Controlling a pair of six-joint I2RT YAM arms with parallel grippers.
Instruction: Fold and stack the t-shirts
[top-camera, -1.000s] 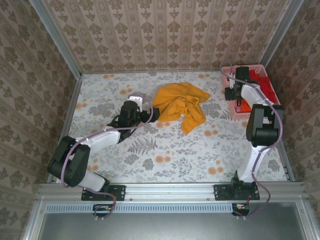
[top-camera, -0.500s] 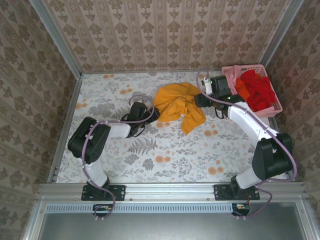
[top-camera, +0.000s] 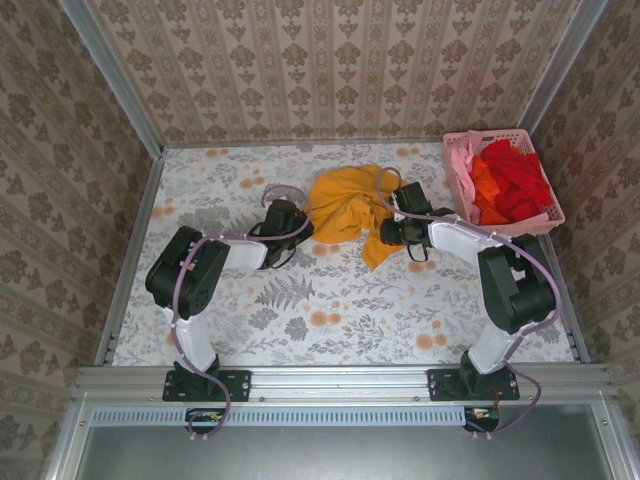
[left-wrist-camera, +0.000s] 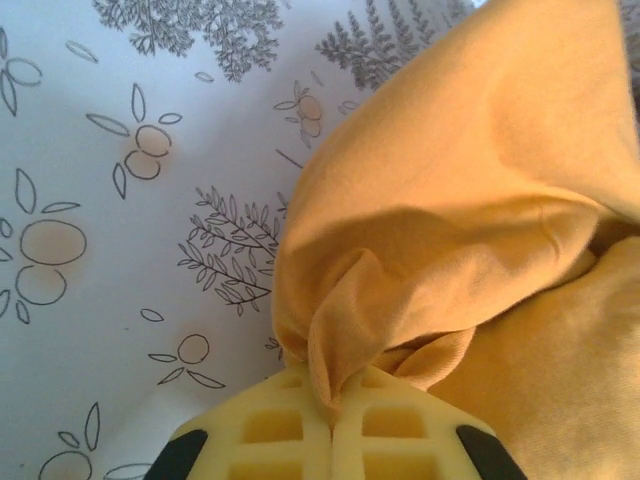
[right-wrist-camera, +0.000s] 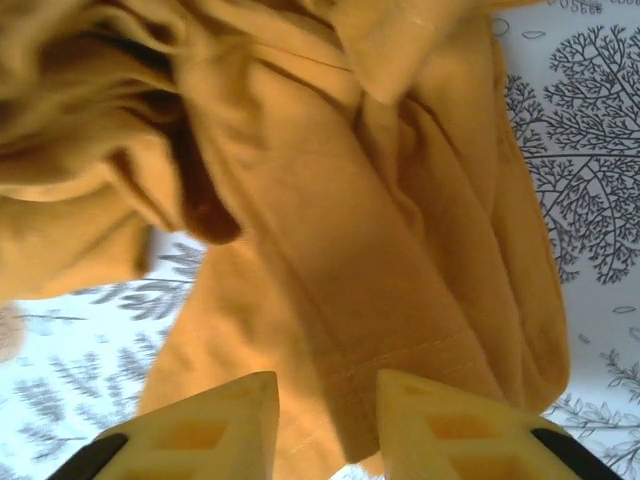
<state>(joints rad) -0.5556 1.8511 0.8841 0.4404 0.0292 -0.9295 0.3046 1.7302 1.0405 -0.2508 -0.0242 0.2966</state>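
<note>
Left end effector (left-wrist-camera: 330, 415) pinches orange-yellow t-shirt (left-wrist-camera: 450, 190) — right end effector (right-wrist-camera: 328, 400) gapes, pink basket (top-camera: 503, 134) nearby.

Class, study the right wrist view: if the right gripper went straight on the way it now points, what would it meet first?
The orange-yellow t-shirt. Its hemmed fold lies directly ahead of the right gripper, whose jaws stand open. Depth is hard to judge, but the cloth looks very close.

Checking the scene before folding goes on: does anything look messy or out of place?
The orange-yellow t-shirt lies crumpled in a heap on the table, one fold pinched in the left gripper. In the pink basket the other shirts are jumbled, and a pink shirt hangs over its rim.
</note>
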